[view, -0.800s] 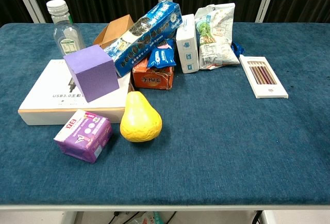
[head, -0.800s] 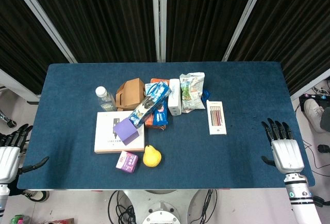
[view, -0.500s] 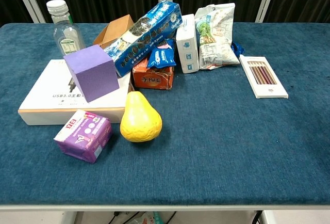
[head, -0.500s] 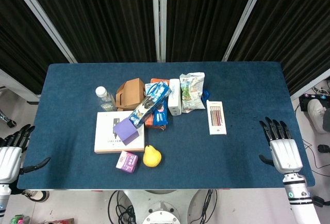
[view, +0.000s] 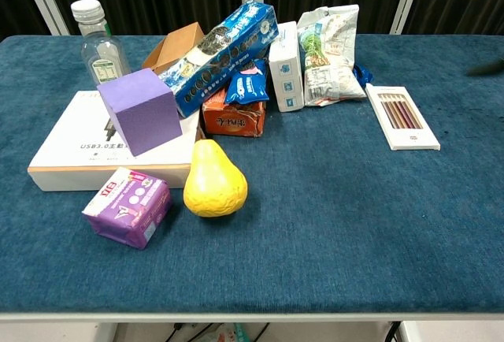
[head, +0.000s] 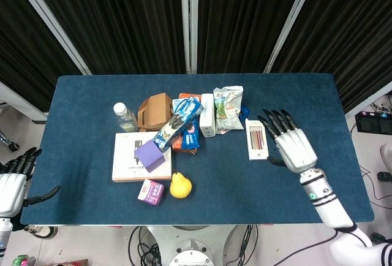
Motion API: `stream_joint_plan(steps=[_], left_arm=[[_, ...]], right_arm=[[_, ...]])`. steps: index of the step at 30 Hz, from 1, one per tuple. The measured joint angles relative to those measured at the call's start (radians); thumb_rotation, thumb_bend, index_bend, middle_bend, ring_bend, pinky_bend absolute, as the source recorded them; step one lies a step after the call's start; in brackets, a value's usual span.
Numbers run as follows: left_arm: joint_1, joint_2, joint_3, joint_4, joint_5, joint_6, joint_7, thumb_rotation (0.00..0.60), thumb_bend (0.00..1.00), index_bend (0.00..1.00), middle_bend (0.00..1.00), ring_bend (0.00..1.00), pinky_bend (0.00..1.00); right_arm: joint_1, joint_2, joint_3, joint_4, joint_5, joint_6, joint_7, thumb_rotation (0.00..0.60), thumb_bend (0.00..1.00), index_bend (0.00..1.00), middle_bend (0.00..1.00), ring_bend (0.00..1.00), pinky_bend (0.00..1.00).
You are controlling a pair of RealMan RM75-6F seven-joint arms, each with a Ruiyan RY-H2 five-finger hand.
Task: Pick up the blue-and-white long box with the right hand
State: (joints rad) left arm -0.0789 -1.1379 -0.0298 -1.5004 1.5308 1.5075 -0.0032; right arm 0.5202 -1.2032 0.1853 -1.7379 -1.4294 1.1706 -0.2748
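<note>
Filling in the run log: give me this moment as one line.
phase: approach | right hand: open, beside pencil box | left hand: open, off table | cookie box: untouched, on pile

A blue-carpeted table [head: 92, 94] stands before black pleated curtains [head: 128, 21] with pale metal uprights [head: 190, 21], above a light floor [head: 27, 131].

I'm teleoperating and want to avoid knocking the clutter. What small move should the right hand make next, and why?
Probably carry the right hand further left and up over the pencil box, fingers kept spread. It holds nothing and is far from the blue-and-white long box, which lies tilted atop the pile.
</note>
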Motion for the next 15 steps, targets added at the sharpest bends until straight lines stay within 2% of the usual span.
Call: stream_joint_plan(steps=[5,8,11,15], left_arm=[[-0.002,-0.004,-0.005,-0.001,-0.006,0.000,-0.007,0.199,0.10,0.08,0.07,0.14,0.24],[-0.006,-0.007,-0.006,0.004,-0.011,-0.012,-0.007,0.200,0.10,0.08,0.07,0.14,0.24],[-0.010,-0.010,-0.006,0.005,-0.011,-0.017,-0.007,0.200,0.10,0.08,0.07,0.14,0.24],[-0.010,-0.014,-0.004,0.009,-0.015,-0.022,-0.010,0.201,0.10,0.08,0.07,0.14,0.24]], right_arm=[[0.196,-0.025,0.108,0.014,0.119,-0.216,-0.018,0.600,0.00,0.00,0.00,0.00,0.00],[0.316,-0.072,0.150,0.062,0.208,-0.315,-0.054,0.600,0.00,0.00,0.00,0.00,0.00],[0.420,-0.132,0.179,0.131,0.295,-0.382,-0.097,0.600,0.00,0.00,0.00,0.00,0.00],[0.531,-0.184,0.191,0.206,0.397,-0.473,-0.154,0.600,0.00,0.00,0.00,0.00,0.00]])
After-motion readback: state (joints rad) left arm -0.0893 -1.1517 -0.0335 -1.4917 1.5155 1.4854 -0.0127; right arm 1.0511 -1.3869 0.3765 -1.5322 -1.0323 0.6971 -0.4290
